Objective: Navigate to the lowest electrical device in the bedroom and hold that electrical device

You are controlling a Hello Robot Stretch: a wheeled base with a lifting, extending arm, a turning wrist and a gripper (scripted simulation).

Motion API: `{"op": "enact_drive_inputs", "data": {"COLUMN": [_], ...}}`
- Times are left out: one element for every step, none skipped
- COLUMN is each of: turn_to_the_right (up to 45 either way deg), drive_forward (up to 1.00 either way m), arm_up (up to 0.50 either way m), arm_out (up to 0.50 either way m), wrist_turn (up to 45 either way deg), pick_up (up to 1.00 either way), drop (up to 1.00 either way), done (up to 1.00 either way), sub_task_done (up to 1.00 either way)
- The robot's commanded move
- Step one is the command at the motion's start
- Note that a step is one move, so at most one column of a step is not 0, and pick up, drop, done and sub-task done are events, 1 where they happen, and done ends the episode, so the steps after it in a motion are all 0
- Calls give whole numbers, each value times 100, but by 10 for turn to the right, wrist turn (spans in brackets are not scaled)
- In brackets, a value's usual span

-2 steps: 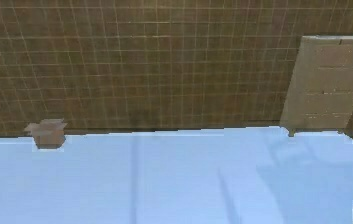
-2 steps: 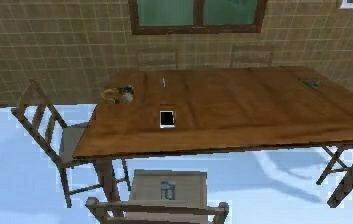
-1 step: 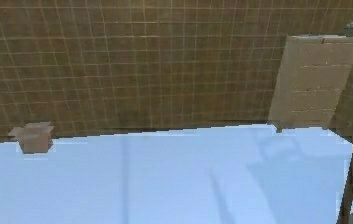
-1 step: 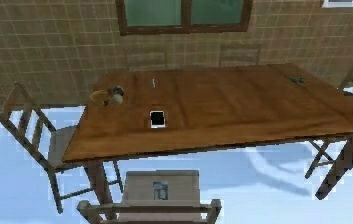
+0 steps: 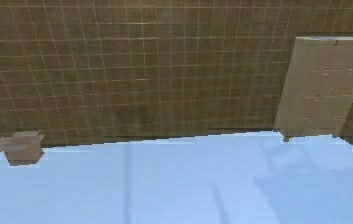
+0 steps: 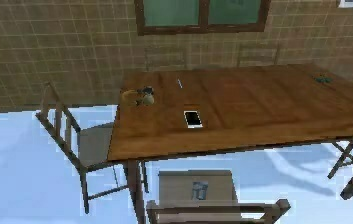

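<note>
A small flat dark-faced device with a white rim (image 6: 193, 119) lies on a large wooden table (image 6: 274, 105) in the arm side view, near the table's front-left part. A small dark and tan object (image 6: 144, 96) sits at the table's left end, and a thin light stick-like thing (image 6: 180, 84) lies farther back. A small dark green item (image 6: 324, 79) rests toward the table's right.
Wooden chairs stand at the table's left (image 6: 79, 140), front (image 6: 199, 195) and right (image 6: 349, 165). A window (image 6: 202, 14) is set in the brick wall behind. In the forward view, a brick wall (image 5: 134, 70), a pale wooden cabinet (image 5: 317, 85) at right and a small brown box (image 5: 20, 147) on pale blue floor.
</note>
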Motion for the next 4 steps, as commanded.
{"op": "enact_drive_inputs", "data": {"turn_to_the_right": [330,0,450,450], "drive_forward": [0,55,0,0], "arm_up": [0,0,0,0], "arm_out": [0,0,0,0], "wrist_turn": [0,0,0,0], "pick_up": [0,0,0,0], "drop": [0,0,0,0], "done": [0,0,0,0], "sub_task_done": [0,0,0,0]}}
